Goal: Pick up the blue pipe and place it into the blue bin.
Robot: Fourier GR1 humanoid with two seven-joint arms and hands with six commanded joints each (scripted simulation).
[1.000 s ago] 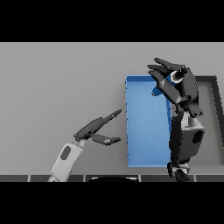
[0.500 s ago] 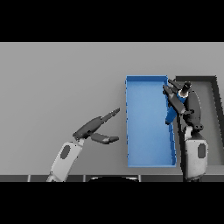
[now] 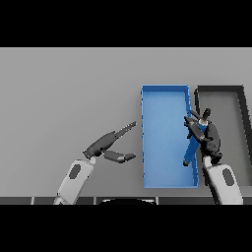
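From my head view I look down on the grey worktop (image 3: 64,88). My right robot hand (image 3: 205,135) sits over the right wall of the blue bin (image 3: 165,93), its dark fingers curled round the blue pipe (image 3: 191,147). The pipe runs slantwise under my palm: its upper part shows between my fingers near the bin's right rim, and its lower end reaches down and slightly left into the bin, just inside the right wall. I cannot tell whether that lower end touches the bin's floor or hangs above it. The pipe's blue is close to the bin's, so its edges are hard to follow where they overlap.

Just to the right of the blue bin stands a dark grey bin (image 3: 220,89), side by side with it; my right wrist lies over the strip between the two.

My left robot hand (image 3: 109,145) rests well apart, on the worktop to the left of the blue bin, fingers stretched out and spread from the thumb, pointing towards the bin's left wall and holding nothing.
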